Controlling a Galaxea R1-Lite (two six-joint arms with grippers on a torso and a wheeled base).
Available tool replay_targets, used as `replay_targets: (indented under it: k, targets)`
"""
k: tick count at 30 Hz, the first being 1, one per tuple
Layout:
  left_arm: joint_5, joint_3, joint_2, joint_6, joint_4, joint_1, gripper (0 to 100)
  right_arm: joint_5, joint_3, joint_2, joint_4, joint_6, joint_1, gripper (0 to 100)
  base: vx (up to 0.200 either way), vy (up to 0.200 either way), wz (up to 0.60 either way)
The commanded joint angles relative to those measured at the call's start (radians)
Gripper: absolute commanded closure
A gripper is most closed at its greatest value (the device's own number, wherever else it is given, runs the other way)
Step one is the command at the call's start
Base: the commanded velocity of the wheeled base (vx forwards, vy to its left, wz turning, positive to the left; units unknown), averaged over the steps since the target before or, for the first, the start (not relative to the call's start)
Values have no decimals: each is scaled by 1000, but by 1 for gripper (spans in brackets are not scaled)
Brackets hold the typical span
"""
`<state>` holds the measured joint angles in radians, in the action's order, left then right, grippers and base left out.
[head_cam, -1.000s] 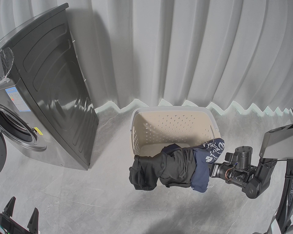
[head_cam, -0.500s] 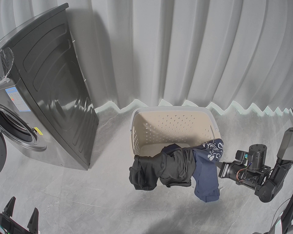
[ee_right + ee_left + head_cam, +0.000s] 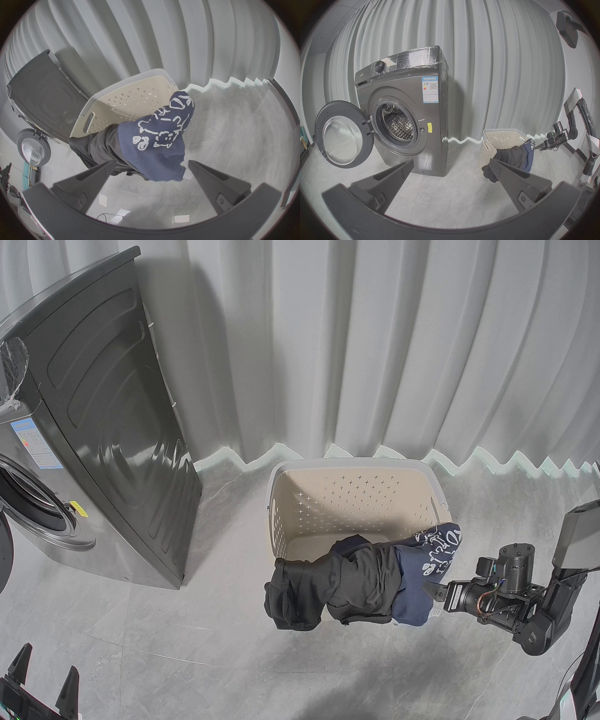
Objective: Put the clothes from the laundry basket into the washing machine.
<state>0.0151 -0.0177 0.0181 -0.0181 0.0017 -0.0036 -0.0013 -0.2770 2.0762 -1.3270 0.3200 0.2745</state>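
Right claw (image 3: 433, 590): released, fingers spread wide. It sits at the hanging hem of the navy printed garment (image 3: 412, 593), which lies between the fingers in the right wrist view but is not clamped.

Left claw (image 3: 450, 164): released and empty, low over the floor (image 3: 206, 640), well apart from the basket.

Clothes: the navy garment and a black garment (image 3: 337, 590) are draped side by side over the near rim of the laundry basket (image 3: 350, 463). The washing machine (image 3: 94, 427) stands to the left with its door (image 3: 342, 134) open.

Against half a second ago: the navy garment then hung stretched lower down; its hem now sits higher and bunched. The right arm has shifted back toward the basket.
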Motion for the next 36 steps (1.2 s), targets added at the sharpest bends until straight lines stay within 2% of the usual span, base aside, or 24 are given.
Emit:
replay_targets:
  k: [1,10,11,22,28,31,36]
  targets:
    - [0,16,-17,0,0,1,0,-2,-54,82,-1,-12,-8,0,0,0,0]
    - [0,16,-17,0,0,1,0,-3,-176,170,-1,-13,-15,0,0,0,0]
    - [0,16,-17,0,0,1,0,-3,-179,173,-1,-13,-15,100,0,0,0]
    - [0,16,-17,0,0,1,0,3,-142,165,-113,-13,0,100,0,0,0]
    - [0,16,-17,0,0,1,0,0,-33,99,-213,-13,45,100,0,0,0]
    - [0,16,-17,0,0,1,0,-2,16,19,-213,-15,55,100,0,0,0]
    - [0,16,-17,1,0,1,0,-2,42,-85,-212,-29,60,100,0,0,0]
